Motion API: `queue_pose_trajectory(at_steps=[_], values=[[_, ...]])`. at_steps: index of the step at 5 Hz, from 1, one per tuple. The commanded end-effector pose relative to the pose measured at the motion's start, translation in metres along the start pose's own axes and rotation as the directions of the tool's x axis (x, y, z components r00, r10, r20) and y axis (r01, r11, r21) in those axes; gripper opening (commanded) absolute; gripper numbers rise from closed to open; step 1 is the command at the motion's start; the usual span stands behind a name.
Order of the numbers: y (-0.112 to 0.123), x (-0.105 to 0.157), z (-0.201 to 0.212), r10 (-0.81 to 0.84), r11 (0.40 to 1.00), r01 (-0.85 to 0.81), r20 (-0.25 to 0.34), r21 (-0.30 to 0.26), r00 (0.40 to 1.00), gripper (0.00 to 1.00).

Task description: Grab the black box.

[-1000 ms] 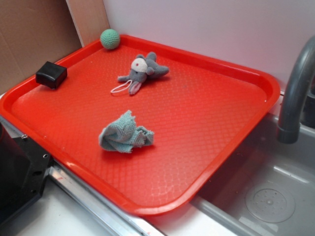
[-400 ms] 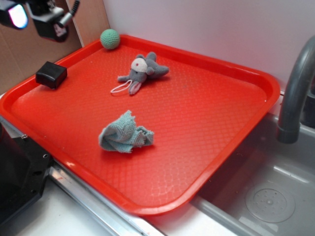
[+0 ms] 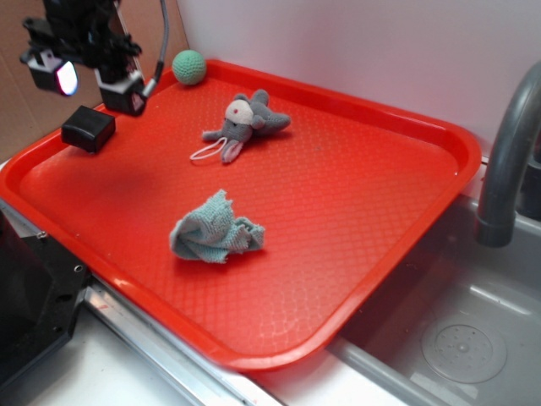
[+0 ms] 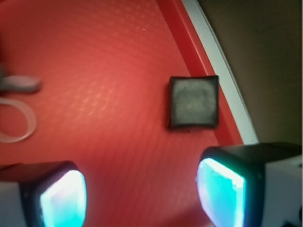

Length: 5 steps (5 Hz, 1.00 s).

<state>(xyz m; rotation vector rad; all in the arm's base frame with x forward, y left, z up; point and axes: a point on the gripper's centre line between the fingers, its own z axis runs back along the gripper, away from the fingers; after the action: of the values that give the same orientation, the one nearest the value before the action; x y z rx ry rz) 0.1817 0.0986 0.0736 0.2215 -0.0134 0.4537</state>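
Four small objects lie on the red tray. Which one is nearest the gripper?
The black box, by the tray's left rim, just below the open gripper; ball, mouse and cloth lie farther off.

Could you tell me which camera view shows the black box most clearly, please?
The wrist view: the black box appears from above, large and unobstructed, near the red tray's rim. The exterior view shows it small, at the tray's far-left edge.

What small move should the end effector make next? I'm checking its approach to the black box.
Probably lower straight toward the black box, centring first: the end effector hovers open above it, and the wrist view shows the box ahead of the fingers, near the tray rim.
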Motion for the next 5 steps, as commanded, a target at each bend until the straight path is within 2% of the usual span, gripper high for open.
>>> queue_pose_trajectory(at_steps=[1,2,4,5], values=[[0.014,0.018,-0.001,0.095,0.995,-0.095,-0.008,-0.021,0.995,1.00],[0.012,0.029,-0.009,0.157,0.987,-0.158,-0.040,-0.037,0.987,1.00],[0.024,0.025,-0.035,0.085,0.996,-0.084,-0.041,0.028,0.996,1.00],[0.031,0.028,-0.035,0.095,0.995,-0.094,-0.039,0.027,0.995,1.00]])
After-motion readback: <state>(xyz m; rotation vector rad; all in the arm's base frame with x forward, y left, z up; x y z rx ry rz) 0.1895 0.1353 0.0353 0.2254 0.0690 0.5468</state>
